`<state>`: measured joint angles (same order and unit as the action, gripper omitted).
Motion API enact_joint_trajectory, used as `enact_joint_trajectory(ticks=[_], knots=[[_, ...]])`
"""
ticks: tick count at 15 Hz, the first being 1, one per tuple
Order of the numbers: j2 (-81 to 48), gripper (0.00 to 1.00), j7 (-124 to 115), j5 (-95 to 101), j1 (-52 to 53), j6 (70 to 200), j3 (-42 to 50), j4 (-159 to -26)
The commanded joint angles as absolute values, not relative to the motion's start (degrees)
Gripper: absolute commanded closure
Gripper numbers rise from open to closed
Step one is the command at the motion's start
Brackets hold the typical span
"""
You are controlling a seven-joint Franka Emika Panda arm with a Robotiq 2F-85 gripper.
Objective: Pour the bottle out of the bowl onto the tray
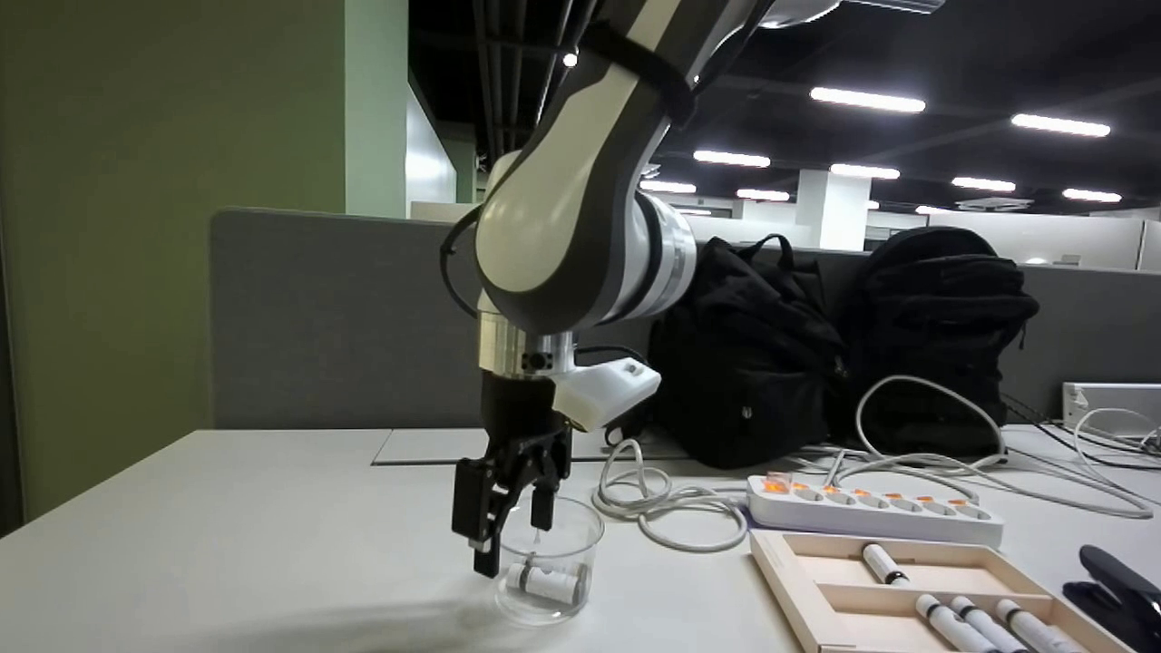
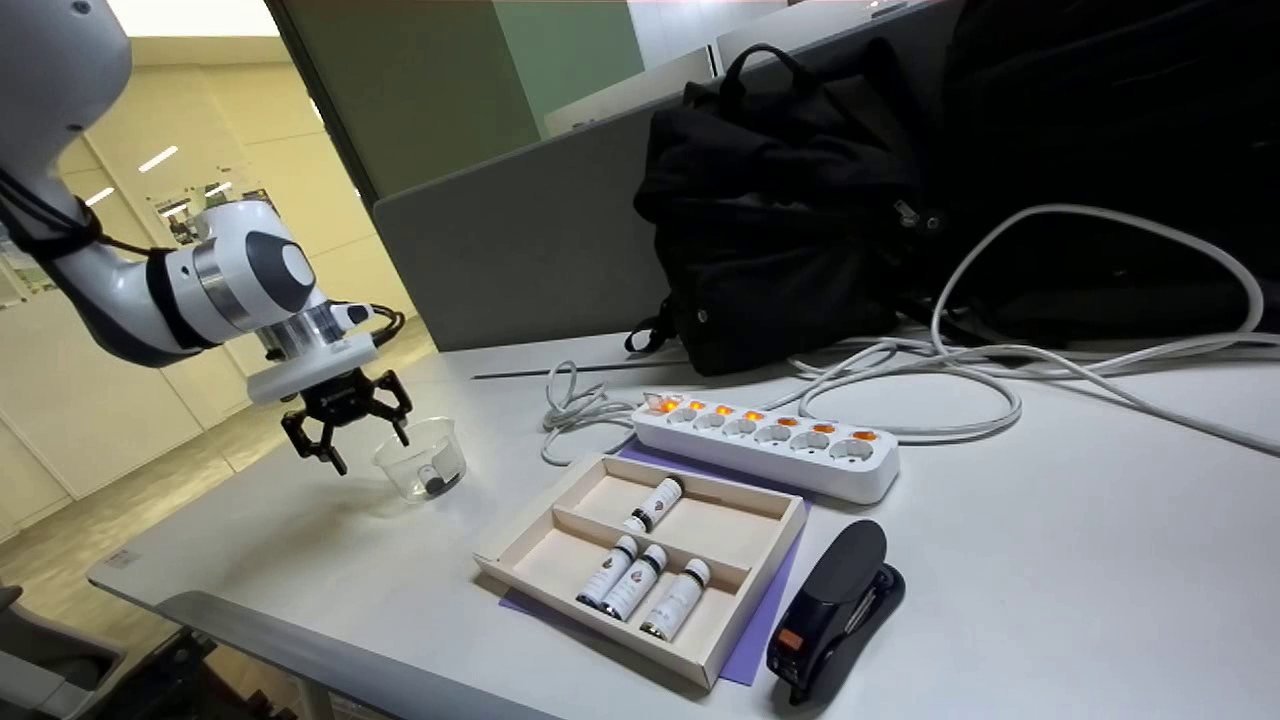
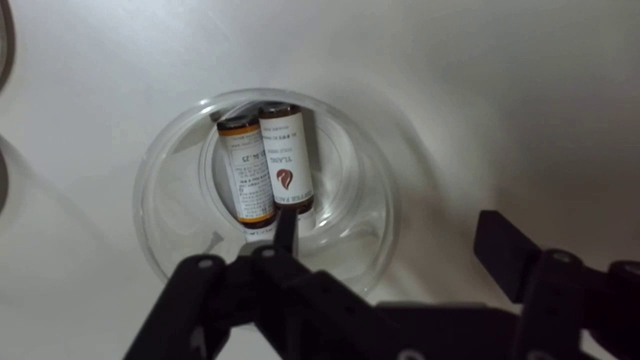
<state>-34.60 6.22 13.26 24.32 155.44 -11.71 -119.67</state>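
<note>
The clear bowl [image 1: 588, 555] stands upright on the white table and also shows in an exterior view [image 2: 398, 478] and the wrist view [image 3: 142, 200]. Two small white-labelled bottles, one [image 3: 287, 157] beside the other [image 3: 248, 175], lie in it. My gripper [image 1: 514, 537] is open and points down at the bowl, also seen in an exterior view [image 2: 370, 452]. In the wrist view my gripper [image 3: 387, 237] has one finger over the bowl's mouth and one outside its wall; I cannot tell whether the first reaches below the rim. The beige tray [image 2: 735, 515] stands apart from the bowl.
Several bottles [image 2: 634, 582] lie in the tray's compartments. A purple sheet [image 2: 745, 655] is under the tray. A white power strip [image 2: 765, 450] and loose cables [image 1: 671, 503] are behind it. A black stapler [image 2: 840, 610] is beside it. Black backpacks [image 1: 753, 354] stand against the grey partition.
</note>
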Motion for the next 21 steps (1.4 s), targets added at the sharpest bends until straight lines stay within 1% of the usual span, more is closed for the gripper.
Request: enact_joint_trajectory(ticks=[1, 4, 5, 8, 9, 11, 21], knots=[[-36.4, 0.40, 5.1, 14.5, 24.9, 156.0, -11.1, -118.9], [-37.0, 0.63, 5.0, 14.2, 24.7, 155.6, -11.2, -119.0], [-37.0, 0.69, 4.9, 13.8, 24.5, 154.8, -11.2, -118.7], [-37.2, 0.89, 5.3, 8.5, 20.6, 146.8, -13.0, -116.6], [-37.2, 0.97, 5.5, 6.8, 19.4, 144.1, -13.1, -115.8], [-37.1, 1.00, 6.4, 3.1, 16.2, 138.3, -13.1, -114.2], [-35.6, 0.99, 12.4, -17.7, -2.3, 113.0, -11.9, -104.9]])
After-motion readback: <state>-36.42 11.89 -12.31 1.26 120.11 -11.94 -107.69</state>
